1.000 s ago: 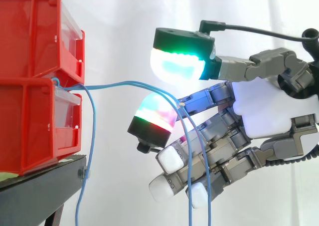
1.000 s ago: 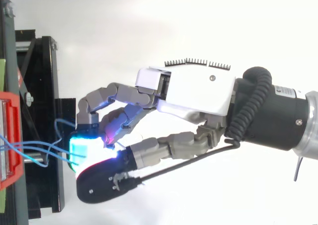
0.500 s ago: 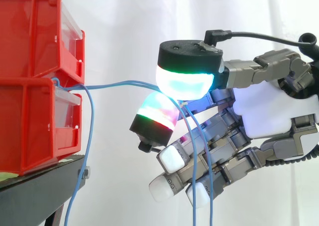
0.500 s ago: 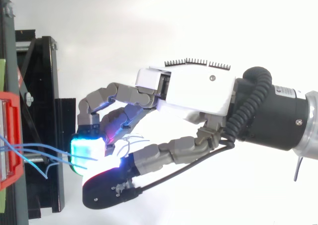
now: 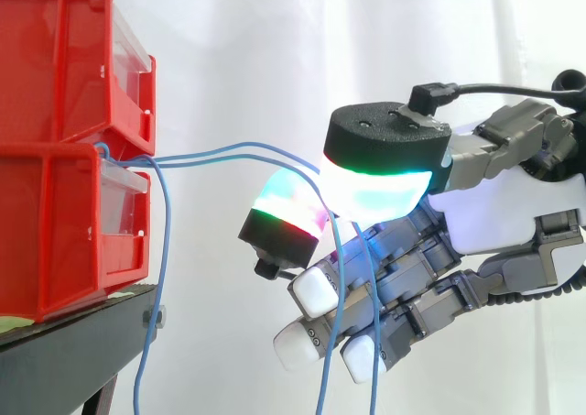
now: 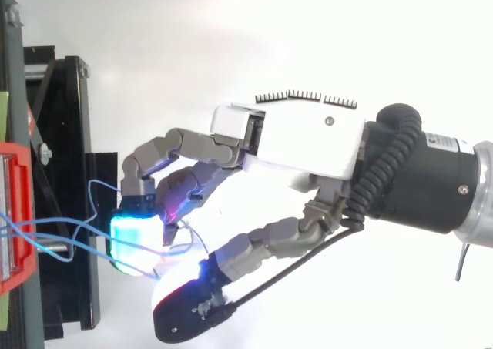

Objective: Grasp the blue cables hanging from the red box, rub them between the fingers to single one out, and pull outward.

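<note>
Red bins: glossy plastic w/ clear plastic fronts. Beside bins: blue cables, smooth sheath; hand, glossy white shell, matt grey links. Below bins: black stand, matt metal. Behind bins: white curtain, matt cloth.

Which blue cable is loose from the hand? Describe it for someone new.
Find the two stacked red plastic bins on the black stand. From the lower bin's front, one thin blue cable drops down past the stand's edge. The other blue cables arc sideways into the robot's hand instead.
</note>
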Robot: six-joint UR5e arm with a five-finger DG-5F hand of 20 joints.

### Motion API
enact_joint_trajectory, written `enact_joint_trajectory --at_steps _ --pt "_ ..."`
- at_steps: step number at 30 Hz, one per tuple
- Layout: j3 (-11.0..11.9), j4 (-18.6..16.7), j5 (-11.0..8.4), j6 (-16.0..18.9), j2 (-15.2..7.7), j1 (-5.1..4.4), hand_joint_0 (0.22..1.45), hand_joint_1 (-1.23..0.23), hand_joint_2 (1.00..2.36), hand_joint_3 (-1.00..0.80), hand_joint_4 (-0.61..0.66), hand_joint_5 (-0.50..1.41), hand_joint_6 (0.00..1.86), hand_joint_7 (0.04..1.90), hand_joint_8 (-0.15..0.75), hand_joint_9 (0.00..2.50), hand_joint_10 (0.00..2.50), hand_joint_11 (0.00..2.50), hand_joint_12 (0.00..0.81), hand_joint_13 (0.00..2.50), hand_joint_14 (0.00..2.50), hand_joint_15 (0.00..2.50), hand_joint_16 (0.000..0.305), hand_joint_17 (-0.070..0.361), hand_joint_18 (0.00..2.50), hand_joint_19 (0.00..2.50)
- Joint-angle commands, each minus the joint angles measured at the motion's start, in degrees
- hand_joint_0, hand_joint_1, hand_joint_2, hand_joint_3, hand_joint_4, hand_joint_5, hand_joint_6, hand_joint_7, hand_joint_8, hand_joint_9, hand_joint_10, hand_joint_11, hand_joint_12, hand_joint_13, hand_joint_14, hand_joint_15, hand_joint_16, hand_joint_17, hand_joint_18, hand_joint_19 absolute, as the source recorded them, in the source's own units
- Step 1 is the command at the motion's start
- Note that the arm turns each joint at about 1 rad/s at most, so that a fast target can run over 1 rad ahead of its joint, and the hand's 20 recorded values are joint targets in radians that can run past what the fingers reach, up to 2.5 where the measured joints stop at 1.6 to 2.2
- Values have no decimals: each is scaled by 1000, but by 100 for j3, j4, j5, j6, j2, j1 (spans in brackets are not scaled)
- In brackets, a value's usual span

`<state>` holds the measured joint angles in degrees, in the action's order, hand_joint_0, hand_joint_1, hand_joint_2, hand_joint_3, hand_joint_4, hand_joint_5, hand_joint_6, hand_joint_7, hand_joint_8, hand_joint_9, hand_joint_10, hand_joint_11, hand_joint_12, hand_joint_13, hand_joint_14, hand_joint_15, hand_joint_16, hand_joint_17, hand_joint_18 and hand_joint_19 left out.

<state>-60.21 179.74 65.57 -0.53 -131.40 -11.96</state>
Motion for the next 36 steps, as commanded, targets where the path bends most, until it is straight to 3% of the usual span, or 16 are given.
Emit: enact_joint_trajectory --at_steps 1,7,11,13,21,26,30,31,34,36 --pt "0 0 0 0 0 1 521 -868 1000 -500 218 -194 860 1079 330 720 10 524 369 677 14 432 51 114 584 586" --pt "0 0 0 0 0 1 504 -732 1000 -500 226 -174 845 1105 349 780 12 527 380 706 14 436 52 117 598 600" --pt "0 0 0 0 0 1 560 -704 1000 -500 213 -171 837 1132 336 781 12 527 367 697 16 446 49 111 587 622" --pt "0 0 8 0 0 1 588 -707 1008 -416 207 -169 836 1143 333 790 11 536 361 698 15 438 48 109 585 620" --pt "0 0 8 0 0 1 694 -918 1016 -326 118 -192 858 1120 314 745 11 543 351 695 15 439 47 105 596 572" --pt "0 -9 17 0 0 1 754 -998 1000 -500 161 -200 865 1109 306 721 12 538 351 687 17 435 47 105 595 547" --pt "0 -9 17 0 0 1 647 -998 1000 -500 169 -202 863 1115 304 714 11 547 351 683 15 442 47 106 584 563" --pt "0 -9 17 0 0 1 559 -954 1000 -500 183 -199 862 1093 313 717 12 535 360 683 15 444 49 109 578 577" --pt "0 -9 17 0 0 1 455 -830 1000 -500 225 -180 849 1094 358 772 9 541 393 701 14 440 55 124 618 583" --pt "0 -9 8 0 0 1 440 -762 1000 -500 237 -171 841 1088 375 794 11 532 403 718 13 435 57 129 630 586"
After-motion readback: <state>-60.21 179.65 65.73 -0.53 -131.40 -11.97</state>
